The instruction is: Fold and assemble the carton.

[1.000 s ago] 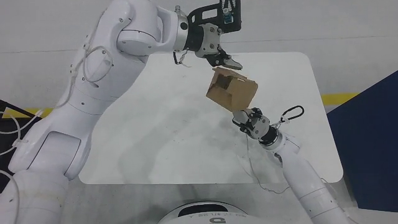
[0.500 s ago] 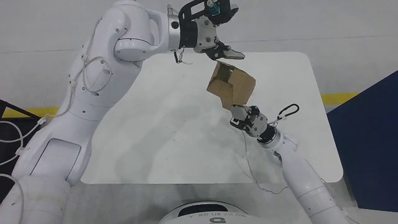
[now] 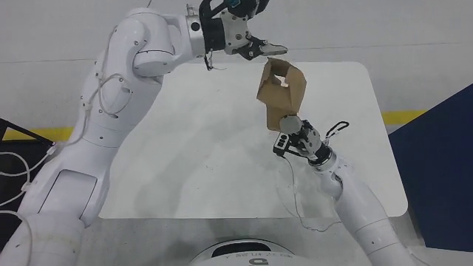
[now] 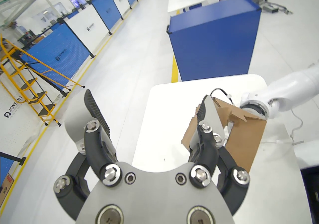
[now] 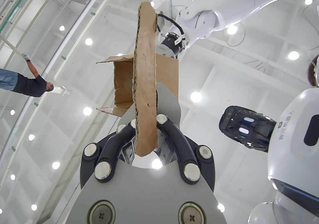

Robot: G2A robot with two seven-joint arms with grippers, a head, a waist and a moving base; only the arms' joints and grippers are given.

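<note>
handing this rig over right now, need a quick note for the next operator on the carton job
Left gripper: jaws open, holding nothing, above the far edge of the table, close by the top of the carton; whether it touches cannot be told.
Right gripper: jaws shut on a lower flap of the carton, holding it up off the table.
Done: carton is lifted and opened into a rough box shape.
Left: the flaps stand loose and unfolded; fold them in and close the carton, probably with the left gripper.
</note>
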